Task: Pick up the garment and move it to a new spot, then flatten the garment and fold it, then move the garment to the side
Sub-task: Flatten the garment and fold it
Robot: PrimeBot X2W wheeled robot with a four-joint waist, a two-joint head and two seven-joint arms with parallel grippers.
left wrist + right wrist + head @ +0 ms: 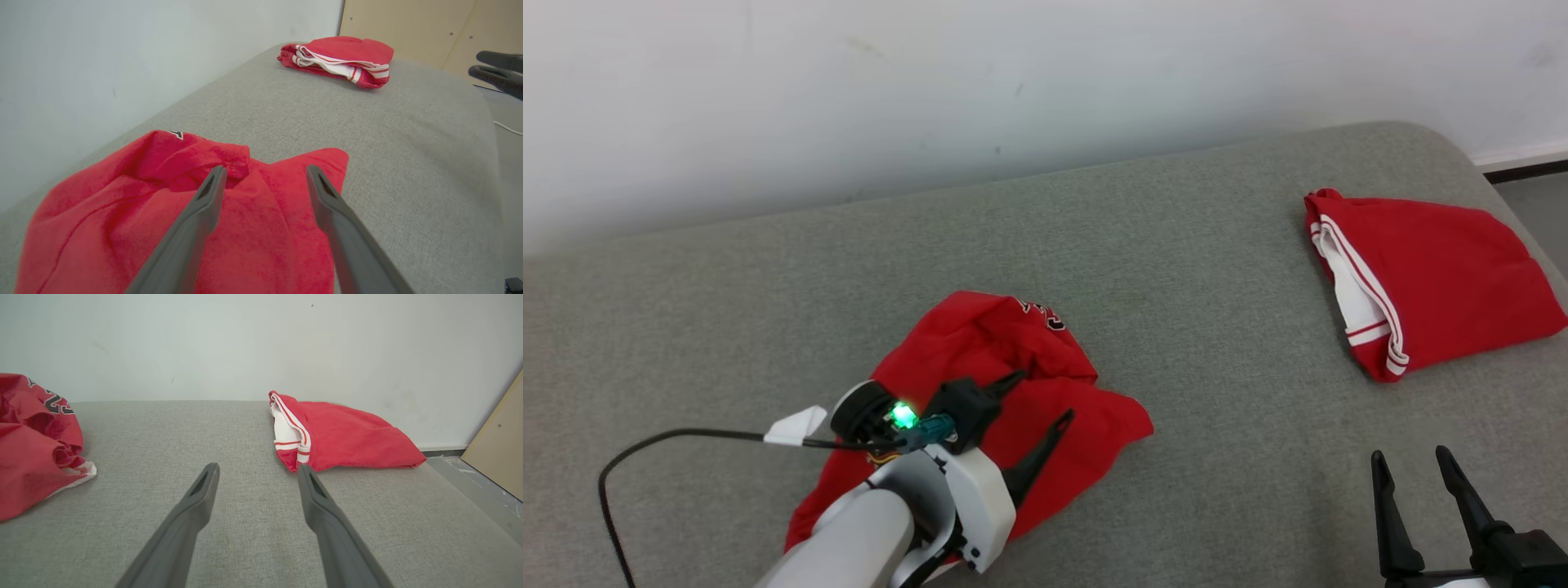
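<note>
- As a black cable [645,445] trails away left of the crumpled red garment [980,335], the left gripper [1045,398] hangs over that garment, fingers spread and holding nothing.
- This garment lies heaped on the grey cushion [1217,245].
- Well to its right lies a folded red-and-white garment [1437,278].
- Also right of the crumpled garment, but nearer the robot, the right gripper [1409,454] stands open and empty.

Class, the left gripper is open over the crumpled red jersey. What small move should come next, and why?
Probably lower the left gripper and close it on the crumpled jersey. Its jaws stand open over the cloth, holding nothing, and the jersey lies bunched, not yet picked up.
</note>
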